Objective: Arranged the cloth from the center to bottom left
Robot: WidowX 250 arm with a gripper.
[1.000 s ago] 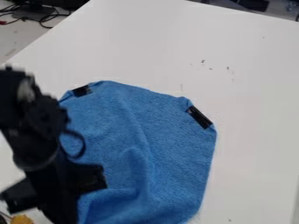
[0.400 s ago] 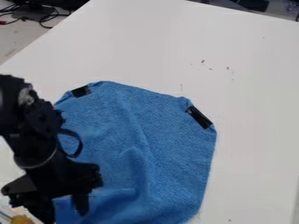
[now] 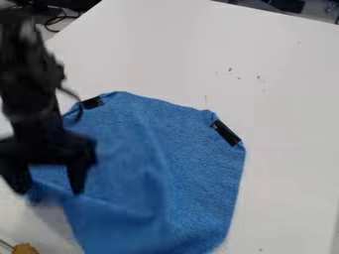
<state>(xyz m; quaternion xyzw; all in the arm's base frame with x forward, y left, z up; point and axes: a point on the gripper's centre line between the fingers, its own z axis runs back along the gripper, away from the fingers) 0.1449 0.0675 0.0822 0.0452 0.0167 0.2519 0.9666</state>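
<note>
Camera view of my work surface. My black, jointed arm [image 3: 27, 99] stands along the left side of the view, from the upper left corner down to about mid-height. A thin black cable [image 3: 78, 111] loops out from the arm's side, near the top left part of the cloth. My black fingers [image 3: 77, 179] point downward in the left part of the view, below mid-height. They stand wide apart, with blue fabric visible between them.

The soft blue cloth [image 3: 198, 168] extends from the centre of the view toward the lower left and meets the bottom edge. Its left flap lies at my fingers, with the outermost corner close to the tip of the finger nearer the view's left edge. As that region is blurred, the flap seems slightly raised, a grey shadow showing on the table just below it; I cannot tell whether any fabric is pinched. Broad, soft folds run down the middle of the cloth, while its right part lies flatter. Two strips mark its upper border: a short black strip [image 3: 92, 102] at the upper left and a longer black strip [image 3: 226, 133], set aslant, at the upper right.

The white table [image 3: 278, 124] bears small dark marks [image 3: 230, 70] beyond the cloth's upper edge. A small orange-yellow object [image 3: 25, 248] sits at the bottom left, apart from the cloth. Dark cables [image 3: 54, 21] lie beyond the table at the upper left.
</note>
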